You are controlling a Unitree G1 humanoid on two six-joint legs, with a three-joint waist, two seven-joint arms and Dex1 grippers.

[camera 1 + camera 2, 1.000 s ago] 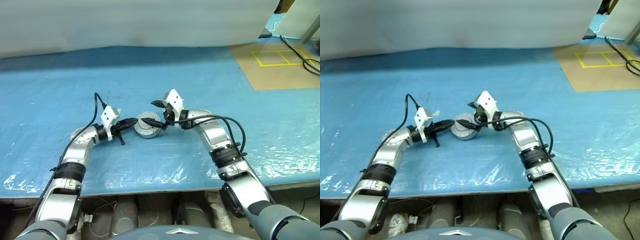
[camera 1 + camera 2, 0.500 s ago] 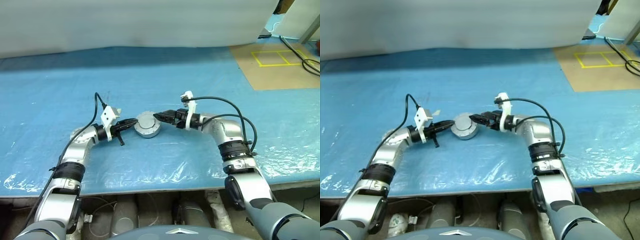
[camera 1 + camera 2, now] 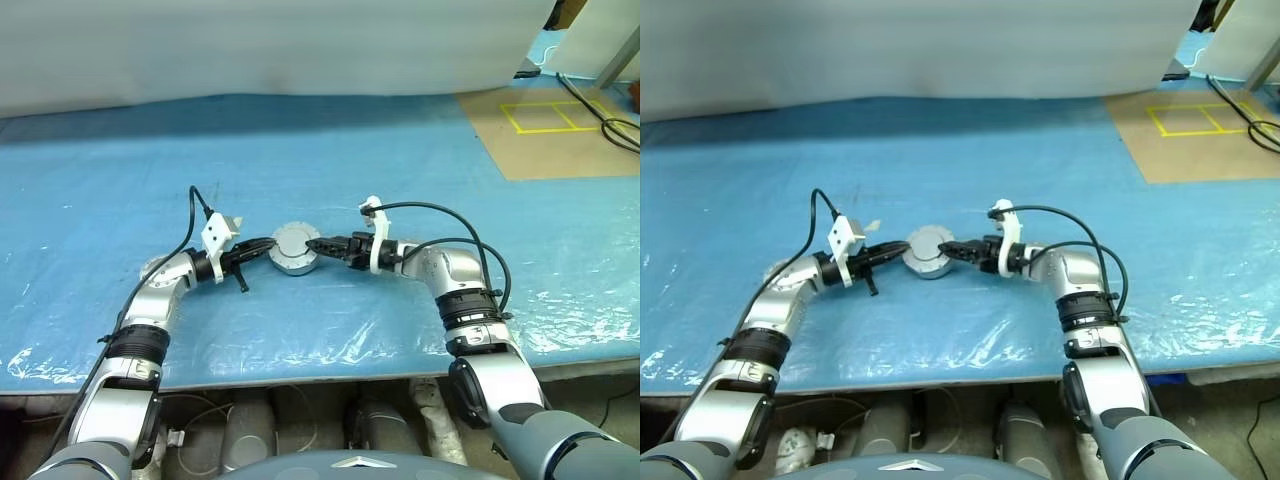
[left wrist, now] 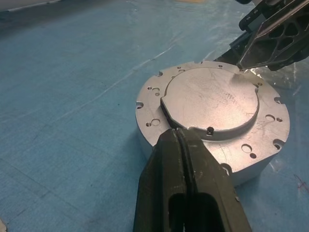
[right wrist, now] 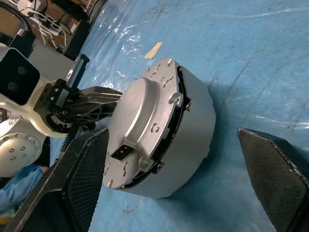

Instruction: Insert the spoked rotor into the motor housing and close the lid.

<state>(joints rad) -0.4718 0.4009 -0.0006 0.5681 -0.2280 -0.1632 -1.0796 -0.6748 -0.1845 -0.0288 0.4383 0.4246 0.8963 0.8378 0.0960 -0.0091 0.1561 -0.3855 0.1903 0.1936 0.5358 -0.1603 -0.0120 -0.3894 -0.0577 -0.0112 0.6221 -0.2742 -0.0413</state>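
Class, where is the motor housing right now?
The motor housing sits mid-table on the blue sheet, between the shut left gripper and the open right gripper.

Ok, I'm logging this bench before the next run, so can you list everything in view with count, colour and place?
motor housing: one, silvery-grey, mid-table between the grippers.
lid: one, silver disc, on top of the housing.
table cover: one, blue plastic sheet, across the table.
tape square: one, yellow, on a brown board, far right.
cables: black, over that board.
backdrop: one, white, behind the table.
left gripper: black, shut, tips at the housing's side.
right gripper: black, open, astride the housing.
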